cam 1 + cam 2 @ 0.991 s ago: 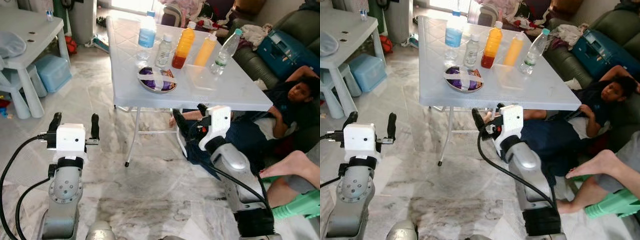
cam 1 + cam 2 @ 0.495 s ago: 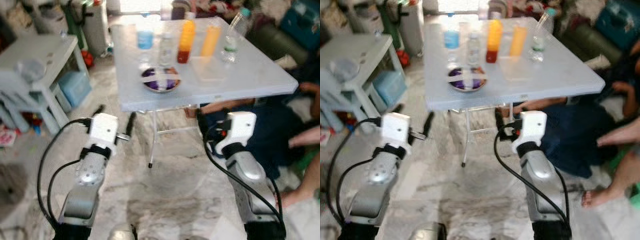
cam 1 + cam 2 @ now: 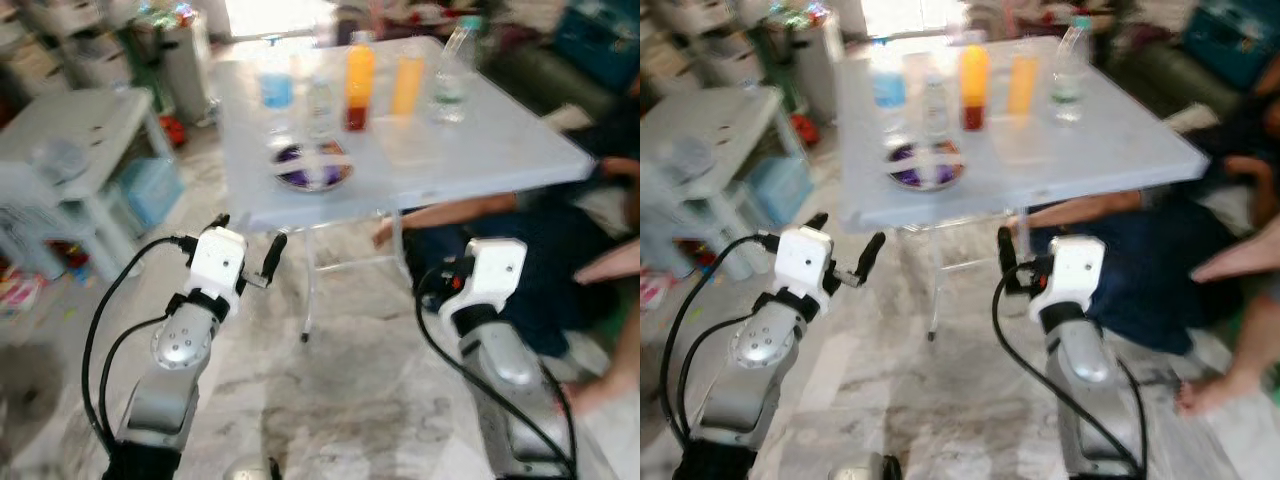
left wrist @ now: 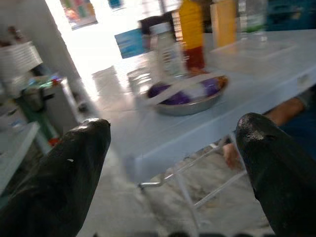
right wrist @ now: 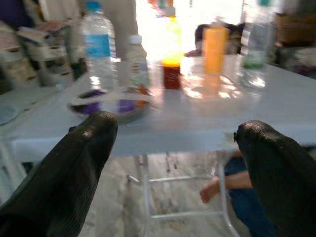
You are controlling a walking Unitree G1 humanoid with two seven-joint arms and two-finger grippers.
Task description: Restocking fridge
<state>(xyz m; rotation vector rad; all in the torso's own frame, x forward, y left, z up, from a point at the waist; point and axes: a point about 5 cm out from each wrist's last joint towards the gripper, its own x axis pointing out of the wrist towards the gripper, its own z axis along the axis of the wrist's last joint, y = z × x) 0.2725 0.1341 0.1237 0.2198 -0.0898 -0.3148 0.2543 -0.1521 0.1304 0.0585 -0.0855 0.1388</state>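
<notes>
A pale blue-white plastic folding tabletop (image 3: pixel 480 150) fills the upper middle of the head views, which are somewhat blurred. Along its far edge, in the upper centre of the frame, stand five bottles in a row: a clear water bottle with a blue label (image 3: pixel 277 88), a small clear bottle with a white cap (image 3: pixel 320 100), an orange juice bottle with a dark red bottom layer (image 3: pixel 358 87), a second orange-yellow bottle (image 3: pixel 407 85) and a clear bottle with a green label (image 3: pixel 450 85). Just in front of the two leftmost bottles lies a round metal dish holding purple packets (image 3: pixel 313 166).

The left gripper (image 3: pixel 245 245) is raised in the lower left of the frame, short of the table's near edge, its two black fingers (image 4: pixel 74 163) spread wide apart and holding nothing. The right gripper (image 3: pixel 1025 262) is raised in the lower centre-right, likewise below the near edge; in its wrist view its fingers (image 5: pixel 74 168) are wide apart and empty, with the bottles seen between them.

A person's leg (image 3: pixel 440 213) shows under the table at the right. A white plastic side table (image 3: pixel 70 130) stands at the upper left, on the marble-patterned floor (image 3: pixel 340 400).
</notes>
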